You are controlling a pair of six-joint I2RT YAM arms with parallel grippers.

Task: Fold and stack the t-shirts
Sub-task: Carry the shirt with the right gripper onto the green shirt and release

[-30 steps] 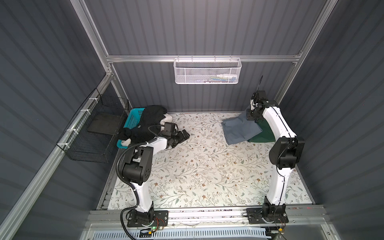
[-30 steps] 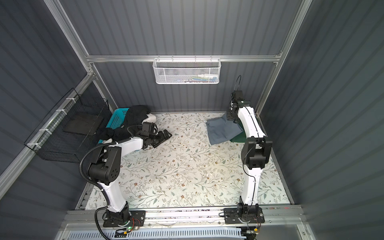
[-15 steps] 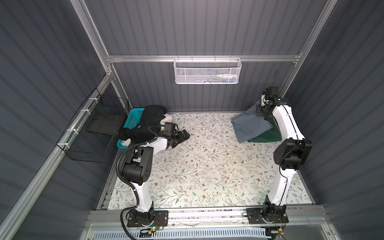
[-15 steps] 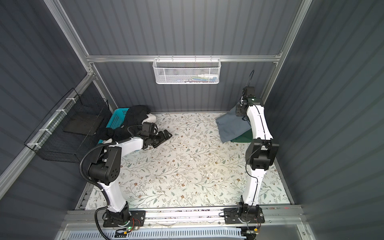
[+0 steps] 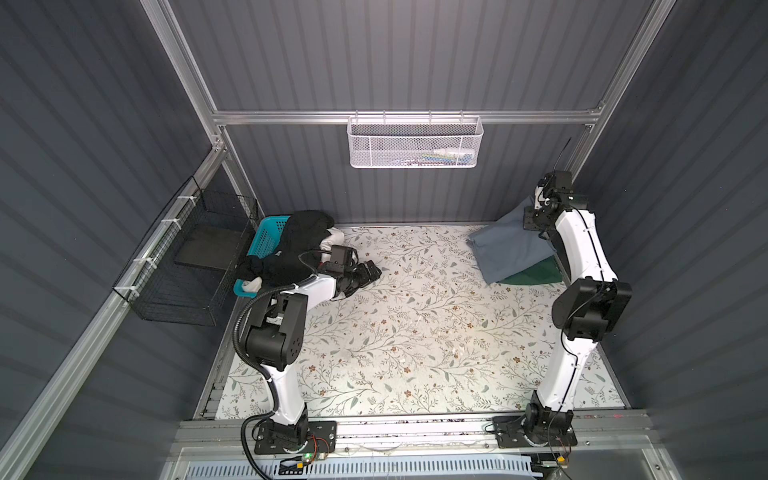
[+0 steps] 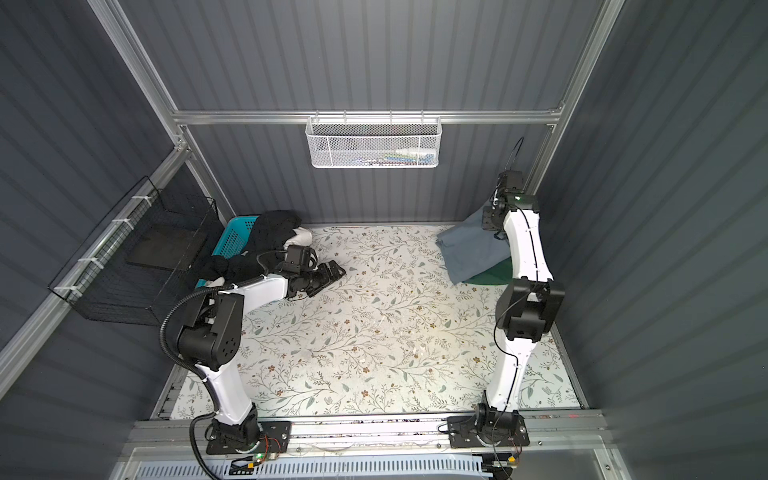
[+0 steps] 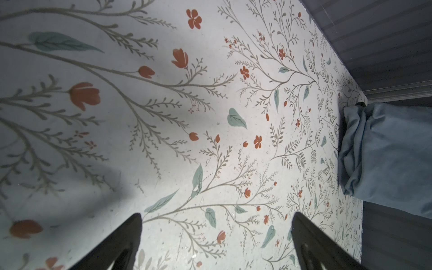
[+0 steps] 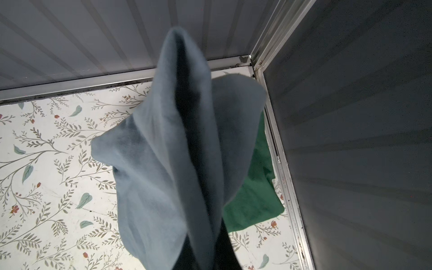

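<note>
Left arm (image 5: 320, 286): I see its base at 7 o'clock in both top views, elbow folded, forearm laid low and reaching toward 10 o'clock.
Left gripper (image 5: 373, 272): held low at 10 o'clock, pointing toward 2 o'clock; I note the jaws spread wide.
Right arm (image 5: 582, 249): base at 5 o'clock, standing tall, elbow high, forearm stretched toward 1 o'clock.
Right gripper (image 5: 530, 217): raised at 1 o'clock, pointing downward; I read the jaws as closed, pinching the blue-grey t-shirt (image 5: 507, 249).
</note>
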